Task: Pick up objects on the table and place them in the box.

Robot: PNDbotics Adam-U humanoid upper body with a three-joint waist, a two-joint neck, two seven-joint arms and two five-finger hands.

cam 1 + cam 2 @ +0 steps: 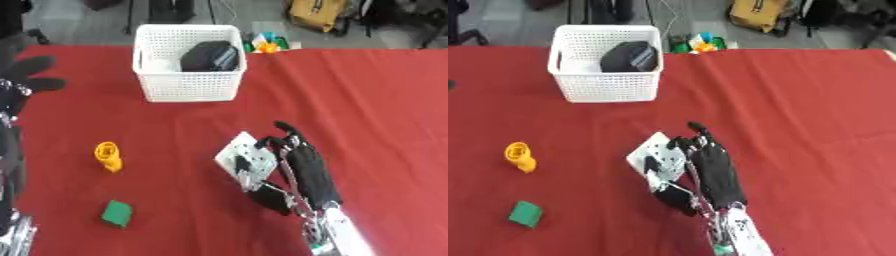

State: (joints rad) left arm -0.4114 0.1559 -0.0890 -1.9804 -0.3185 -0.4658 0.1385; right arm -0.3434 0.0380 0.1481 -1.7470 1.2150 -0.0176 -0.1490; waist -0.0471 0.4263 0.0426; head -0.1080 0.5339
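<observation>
Nearest the camera, at the lower middle: right hand [302, 167], black, reaching up from the bottom edge over the red tablecloth [376, 110]. Fingers curled round a white flat object [238, 156], thumb low at its near edge, fingertips over its far side; object tilted, its left corner jutting out past the fingers. Cannot tell whether the object rests on the cloth or sits just clear of it.

Further left, on the cloth and well apart from that hand: small green block [115, 213] near the bottom, and above it a yellow spool-like piece [107, 155], standing on end. Neither touched by anything.

At the far middle of the table: white perforated basket [188, 85], upright, serving as the box, with a black object [211, 55] inside, leaning toward its right wall. Basket well apart from the right hand and from the white flat object, up and to the left of both.

At the left edge, upper part of the left eye view: left hand [31, 75], black, fingers spread and relaxed, holding nothing, well away from every item on the cloth.

Beyond the table's far edge, just right of the basket: small cluster of green, orange and white things [267, 44], too unclear to name.
</observation>
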